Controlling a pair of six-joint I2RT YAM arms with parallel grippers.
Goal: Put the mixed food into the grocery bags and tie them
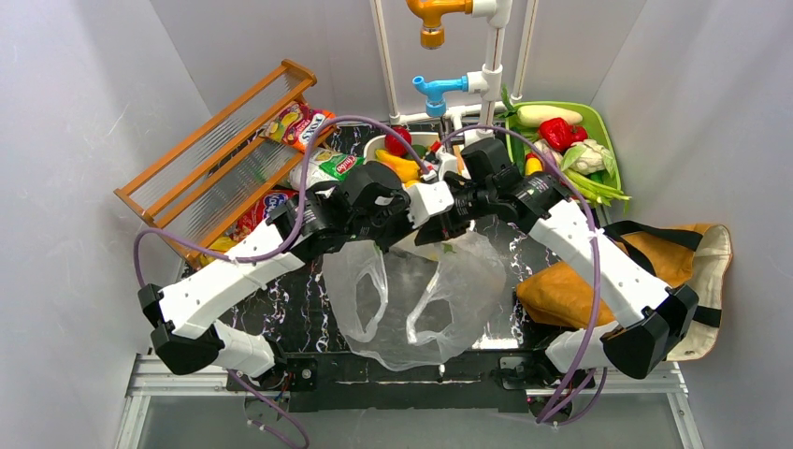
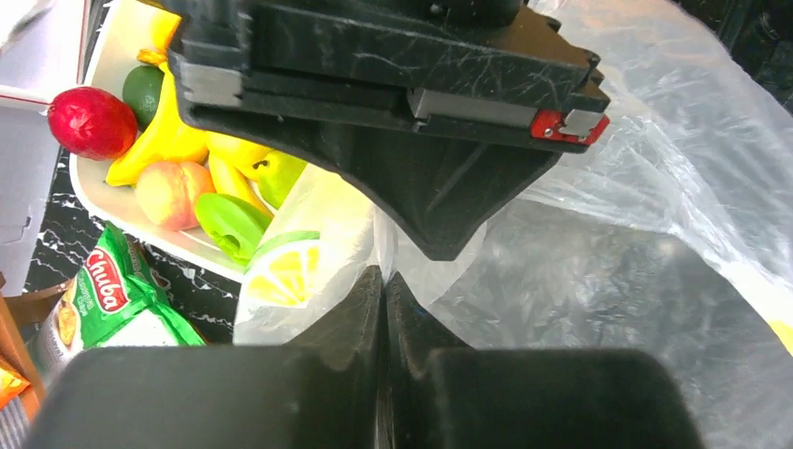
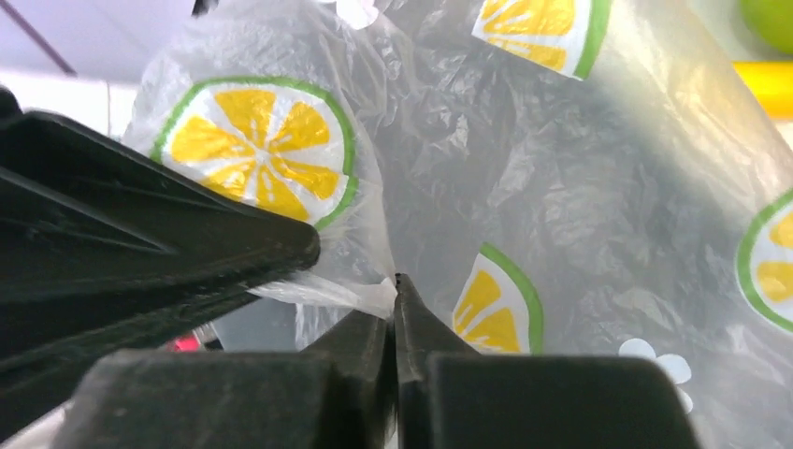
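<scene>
With left pincer (image 2: 383, 290) and right pincer (image 3: 395, 301) both clamped on the lemon-print bag (image 1: 421, 299), lying mid-bench toward the near edge, I should spread its mouth evenly, without tearing.

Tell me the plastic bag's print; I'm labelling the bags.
The plastic bag shows yellow, green-rimmed lemon slices and white flowers; clearest in the right wrist view.
</scene>
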